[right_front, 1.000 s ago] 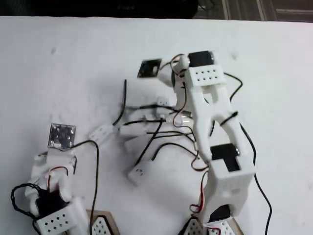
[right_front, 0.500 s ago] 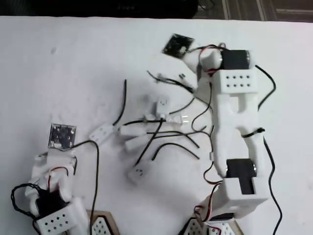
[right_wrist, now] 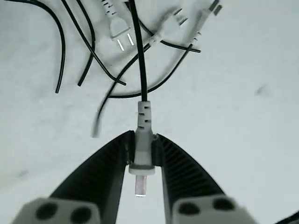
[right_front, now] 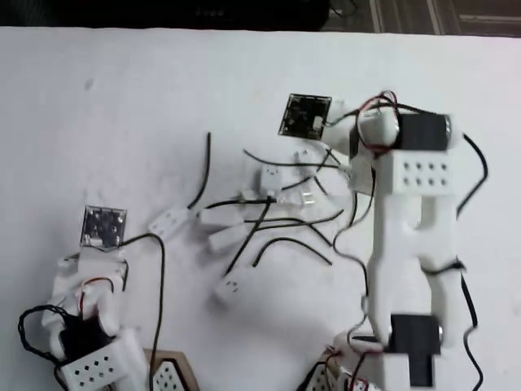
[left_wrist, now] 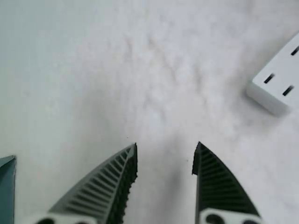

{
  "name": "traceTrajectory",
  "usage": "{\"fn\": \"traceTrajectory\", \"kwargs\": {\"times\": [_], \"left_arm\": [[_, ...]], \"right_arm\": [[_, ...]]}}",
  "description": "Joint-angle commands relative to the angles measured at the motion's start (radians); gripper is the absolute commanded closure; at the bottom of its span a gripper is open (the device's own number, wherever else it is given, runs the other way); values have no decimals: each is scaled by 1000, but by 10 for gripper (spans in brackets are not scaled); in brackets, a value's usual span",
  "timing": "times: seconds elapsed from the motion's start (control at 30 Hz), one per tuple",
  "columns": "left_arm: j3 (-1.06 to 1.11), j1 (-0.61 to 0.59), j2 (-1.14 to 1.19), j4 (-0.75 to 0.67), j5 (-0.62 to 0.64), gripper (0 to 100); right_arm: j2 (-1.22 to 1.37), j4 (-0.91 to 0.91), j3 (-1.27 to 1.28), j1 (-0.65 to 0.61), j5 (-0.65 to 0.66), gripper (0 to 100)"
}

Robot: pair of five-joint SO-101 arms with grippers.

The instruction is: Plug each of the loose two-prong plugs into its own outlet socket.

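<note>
My right gripper (right_wrist: 143,140) is shut on a white two-prong plug (right_wrist: 142,151), whose black cable (right_wrist: 139,56) runs away over the table. In the high view the right gripper (right_front: 335,145) sits at the right edge of the cable pile. Another loose plug (right_wrist: 117,30) lies with its prongs bare among the black cables. Several white outlet blocks lie mid-table, among them one (right_front: 169,220) on the left, one (right_front: 230,289) nearer the front and one (right_front: 270,173) farther back. My left gripper (left_wrist: 164,158) is open over bare table, with an outlet socket (left_wrist: 280,79) off to one side.
The left arm (right_front: 85,309) is folded at the front left corner. Loose black cables (right_front: 285,236) cross the middle of the white table (right_front: 122,106). Open room lies at the back left and far right.
The right arm has swung to the right and slightly toward the front, carrying the plug and dragging its cable out of the pile. The left arm has not moved.
</note>
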Motion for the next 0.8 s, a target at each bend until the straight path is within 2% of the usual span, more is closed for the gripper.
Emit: {"fn": "traceTrajectory", "kwargs": {"times": [0.0,0.2,0.4,0.47,0.6,0.67,0.77], "left_arm": [[-3,-7,-5,5,9,801],[-3,-1,-8,-9,3,799],[-32,-1,-8,-167,21,800],[-87,-1,-8,-189,104,800],[-256,2,-8,-189,356,801],[-331,45,-8,-186,468,823],[-414,180,-8,-189,489,885]], "right_arm": [[-162,1,-5,4,-14,979],[-332,1,9,-64,-170,979],[-427,-4,101,-188,-370,979],[-461,-4,123,-231,-440,979],[-559,-5,164,-320,-566,979],[-610,-5,195,-360,-608,979],[-684,-5,244,-397,-657,979]]}}
